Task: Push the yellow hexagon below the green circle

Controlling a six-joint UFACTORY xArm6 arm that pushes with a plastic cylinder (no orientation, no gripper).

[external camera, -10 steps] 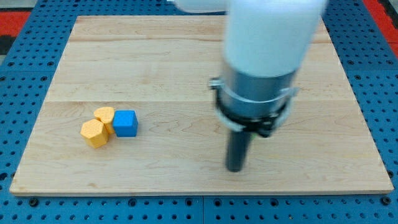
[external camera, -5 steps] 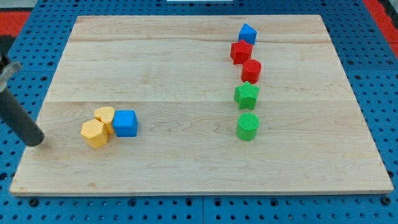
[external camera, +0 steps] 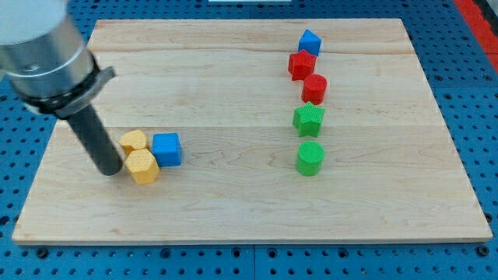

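Note:
The yellow hexagon [external camera: 142, 166] lies at the lower left of the wooden board [external camera: 233, 210]. My tip [external camera: 110, 170] sits just to its left, touching or nearly touching it. The green circle [external camera: 310, 158] stands far off to the view's right, at about the same height in the view. A second yellow block [external camera: 133, 141] touches the hexagon's upper left, and a blue cube [external camera: 166, 149] touches its upper right.
Above the green circle runs a column: a green star [external camera: 309, 119], a red cylinder [external camera: 314, 88], a red block [external camera: 301, 64] and a blue block [external camera: 310, 41]. The arm's grey body [external camera: 47, 54] covers part of the board's left edge.
My tip has moved right from the board's left edge to the yellow hexagon. The hexagon, the other yellow block and the blue cube have shifted a little to the right.

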